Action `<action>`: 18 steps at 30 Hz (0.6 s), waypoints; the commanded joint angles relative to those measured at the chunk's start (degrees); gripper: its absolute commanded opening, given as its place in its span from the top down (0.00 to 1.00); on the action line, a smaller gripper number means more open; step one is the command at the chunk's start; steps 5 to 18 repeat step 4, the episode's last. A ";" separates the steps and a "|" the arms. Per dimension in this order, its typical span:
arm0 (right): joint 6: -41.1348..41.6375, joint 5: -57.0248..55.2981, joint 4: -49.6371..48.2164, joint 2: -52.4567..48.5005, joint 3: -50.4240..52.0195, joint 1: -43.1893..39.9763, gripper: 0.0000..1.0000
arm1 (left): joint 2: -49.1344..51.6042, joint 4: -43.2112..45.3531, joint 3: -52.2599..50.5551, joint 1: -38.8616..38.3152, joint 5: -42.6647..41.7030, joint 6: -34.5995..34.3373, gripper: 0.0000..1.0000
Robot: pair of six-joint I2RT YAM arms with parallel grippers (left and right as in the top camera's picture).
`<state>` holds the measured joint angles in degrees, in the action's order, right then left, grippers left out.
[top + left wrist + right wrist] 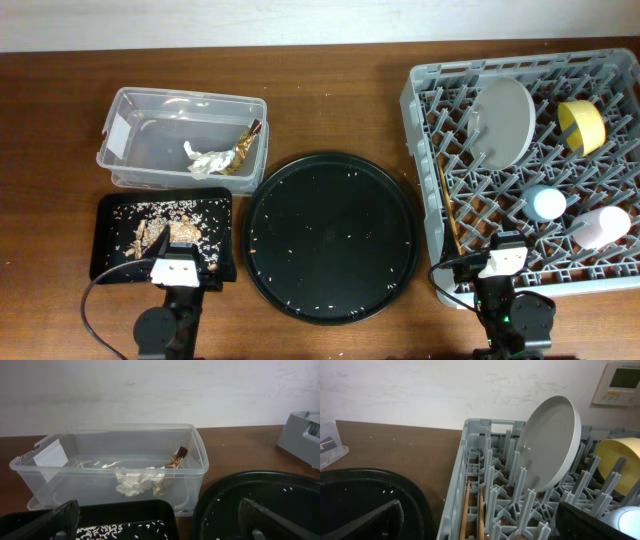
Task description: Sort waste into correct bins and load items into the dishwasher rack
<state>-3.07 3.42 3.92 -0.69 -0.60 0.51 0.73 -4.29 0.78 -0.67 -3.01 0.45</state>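
My rack (pixel 470 68) holds the plate (pixel 503 122), bowl (pixel 582 125), cups (pixel 545 203) and chopsticks (pixel 450 215) wedged between pegs so they stay put, the tub (pixel 185 97) keeps tissue (pixel 207 160) and wrapper (pixel 247 140) apart from the scraps (pixel 155 235) in the small tray (pixel 105 240), and my left pincer (pixel 159 522) and right pincer (pixel 485 520) hang spread, empty.

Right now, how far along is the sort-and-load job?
Looks nearly done. Tissue and foil wrapper lie in the clear tub; food scraps in the shallow black tray. Plate, yellow bowl, blue cup, pink cup and chopsticks are in the rack. Nothing in hand: left tool and right tool are open, empty. Left: only pale crumbs scattered on the round tray, if those count.
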 commanded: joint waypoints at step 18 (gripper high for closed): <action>0.09 -0.70 0.35 0.37 0.28 -0.20 0.02 | -0.33 -0.11 -0.24 0.37 -0.63 1.11 0.01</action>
